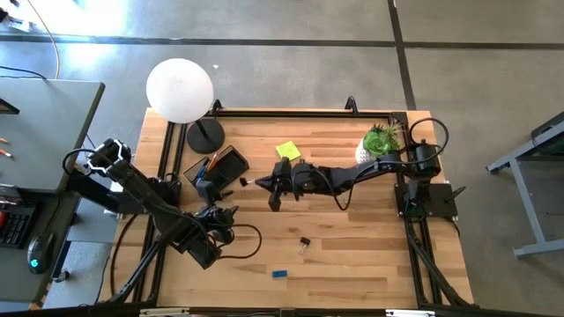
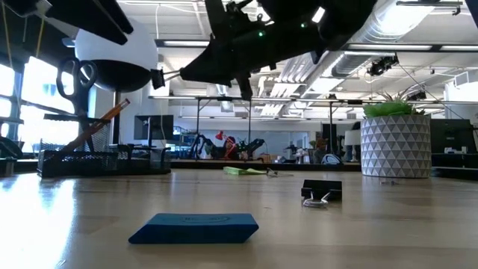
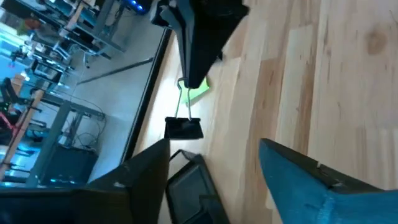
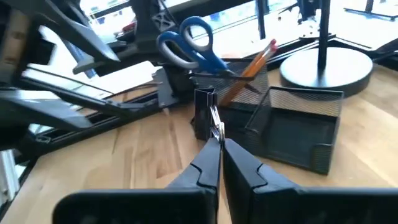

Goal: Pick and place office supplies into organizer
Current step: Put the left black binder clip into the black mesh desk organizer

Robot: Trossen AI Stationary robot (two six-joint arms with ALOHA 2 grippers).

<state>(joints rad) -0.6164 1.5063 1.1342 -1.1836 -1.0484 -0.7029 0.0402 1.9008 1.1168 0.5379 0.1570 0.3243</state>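
1. Black mesh organizer (image 1: 222,169) sits near the worktop's far-left corner, just beside the round lamp base (image 1: 204,135). We see blue-handled scissors (image 4: 186,43) and orange pencils (image 4: 252,70) standing in its tall compartment; the low tray section looks bare in the right wrist view.
2. Right end effector (image 1: 264,183) is over the worktop's middle, just right of the organizer. Its fingers are pinched together on the wire handles of a black binder clip (image 4: 204,115), which hangs off the tips, clear of the wood.
3. Left end effector (image 1: 231,214) is nearer the front-left, just short of the organizer. Its fingers are spread wide and we see nothing between them.
4. Second binder clip (image 1: 304,242) lies on the worktop toward the front edge, about mid-width.
5. Small blue eraser (image 1: 279,274) lies flat closer to the front edge, near that clip but apart from it.
6. Yellow sticky-note pad (image 1: 287,151) lies toward the far edge, just behind the right arm's wrist.
7. Potted plant (image 1: 380,143) stands near the far-right corner.
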